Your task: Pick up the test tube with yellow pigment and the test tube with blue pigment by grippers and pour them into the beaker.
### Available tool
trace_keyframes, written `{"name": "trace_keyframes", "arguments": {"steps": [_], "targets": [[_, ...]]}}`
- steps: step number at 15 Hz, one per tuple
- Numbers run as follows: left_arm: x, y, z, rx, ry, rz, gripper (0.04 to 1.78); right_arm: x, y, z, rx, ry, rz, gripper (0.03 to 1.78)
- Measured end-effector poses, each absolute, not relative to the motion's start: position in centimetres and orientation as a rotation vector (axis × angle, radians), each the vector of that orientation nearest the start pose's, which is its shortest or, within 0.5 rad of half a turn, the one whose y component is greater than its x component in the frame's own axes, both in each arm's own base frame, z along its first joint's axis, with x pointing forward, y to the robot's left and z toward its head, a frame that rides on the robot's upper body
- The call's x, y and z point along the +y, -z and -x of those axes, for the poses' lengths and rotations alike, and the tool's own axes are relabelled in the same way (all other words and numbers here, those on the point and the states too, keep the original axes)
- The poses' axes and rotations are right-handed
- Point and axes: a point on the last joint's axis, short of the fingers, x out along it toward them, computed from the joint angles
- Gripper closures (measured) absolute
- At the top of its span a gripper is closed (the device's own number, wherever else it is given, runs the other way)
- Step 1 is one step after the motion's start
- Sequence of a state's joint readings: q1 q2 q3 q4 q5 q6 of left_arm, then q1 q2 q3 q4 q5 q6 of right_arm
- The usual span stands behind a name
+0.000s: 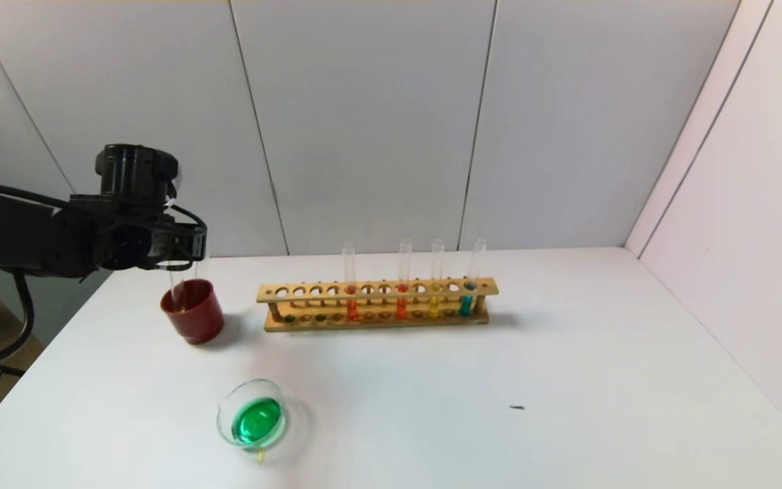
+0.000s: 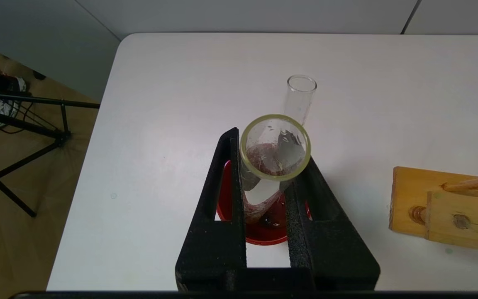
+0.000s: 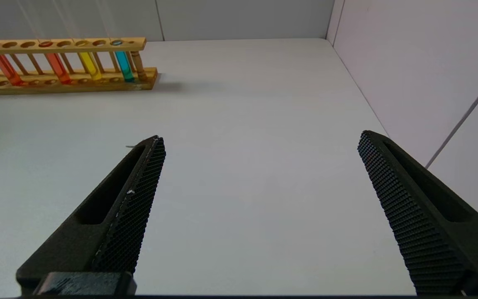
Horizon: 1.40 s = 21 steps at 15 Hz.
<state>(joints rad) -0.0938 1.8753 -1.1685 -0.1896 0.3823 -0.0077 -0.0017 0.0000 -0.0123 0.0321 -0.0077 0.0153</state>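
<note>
My left gripper [image 1: 184, 261] [image 2: 269, 158] hangs over the dark-red cup [image 1: 193, 316] [image 2: 259, 232], shut on an empty clear test tube [image 2: 259, 199] with a yellowish rim, its bottom down in the cup. A second empty tube [image 2: 301, 95] leans in the cup beyond it. No tube with pale lemon or bright cyan liquid is in view. The beaker [image 1: 255, 418] stands near the table's front and holds green liquid. My right gripper [image 3: 262, 137] is open and empty, low over bare table, out of the head view.
A wooden rack [image 1: 377, 302] [image 3: 56, 62] stands mid-table with two orange tubes, a golden-yellow tube [image 1: 435, 299] and a teal tube [image 1: 467, 299]. A small dark speck [image 1: 516, 407] lies at front right. White walls close the back and right.
</note>
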Motion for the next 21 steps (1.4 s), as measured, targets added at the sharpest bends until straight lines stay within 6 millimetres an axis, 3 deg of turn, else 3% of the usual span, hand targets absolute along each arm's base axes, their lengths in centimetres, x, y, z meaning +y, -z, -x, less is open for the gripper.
{"name": "trace_keyframes", "arguments": {"steps": [7,9,11,14,16,18,21], "targets": [[-2.4,-16.0,-35.1,0.520,-0.284,-0.114,1.44,0.0,-7.5,2.4,0.020,0.010,-0.015,0.11],[-2.4,-15.9,-34.8,0.517,-0.282,-0.116,1.28,0.0,-7.5,2.4,0.020,0.010,-0.015,0.11],[-2.4,-16.4,-34.5,0.505,-0.280,-0.115,1.00,0.0,-7.5,2.4,0.020,0.009,-0.015,0.11],[-2.4,-17.6,-33.7,0.478,-0.264,-0.110,0.49,0.0,-7.5,2.4,0.020,0.010,-0.015,0.11],[-2.2,-18.9,-32.8,0.445,-0.261,-0.118,0.25,0.0,-7.5,2.4,0.020,0.010,-0.015,0.11],[-2.1,-20.6,-31.3,0.407,-0.256,-0.131,0.11,0.0,-7.6,2.4,0.020,0.010,-0.015,0.11],[-1.7,-24.1,-27.6,0.352,-0.255,-0.129,0.07,0.0,-7.5,2.4,0.020,0.010,-0.015,0.11]]}}
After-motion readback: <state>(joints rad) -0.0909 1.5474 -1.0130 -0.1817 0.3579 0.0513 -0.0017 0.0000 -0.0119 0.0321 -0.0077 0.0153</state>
